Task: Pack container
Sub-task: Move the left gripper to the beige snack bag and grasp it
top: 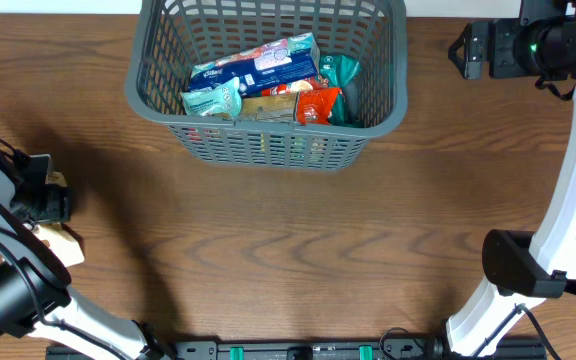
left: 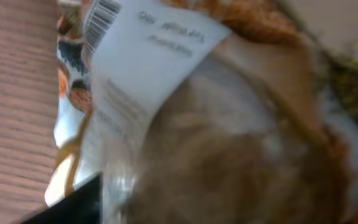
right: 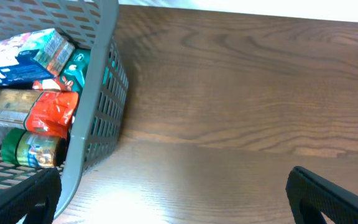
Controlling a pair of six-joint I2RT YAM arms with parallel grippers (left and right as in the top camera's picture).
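The container [top: 158,100] is a dark grey slotted basket at the top middle of the table. It holds several snack packets, among them a blue one [top: 268,62] and an orange one [top: 318,103]. It also shows in the right wrist view [right: 95,93]. My left gripper [top: 46,197] is at the far left, over a tan snack packet [top: 60,243]. That packet [left: 229,124] fills the left wrist view, blurred, with a white barcode label. Only one finger [left: 73,205] shows, beside the packet. My right gripper [top: 465,50] is open and empty, right of the basket [right: 174,196].
The brown wooden table [top: 288,240] spreads below the basket. The right arm's white base [top: 528,270] stands at the lower right. The left arm's base [top: 8,300] is at the lower left.
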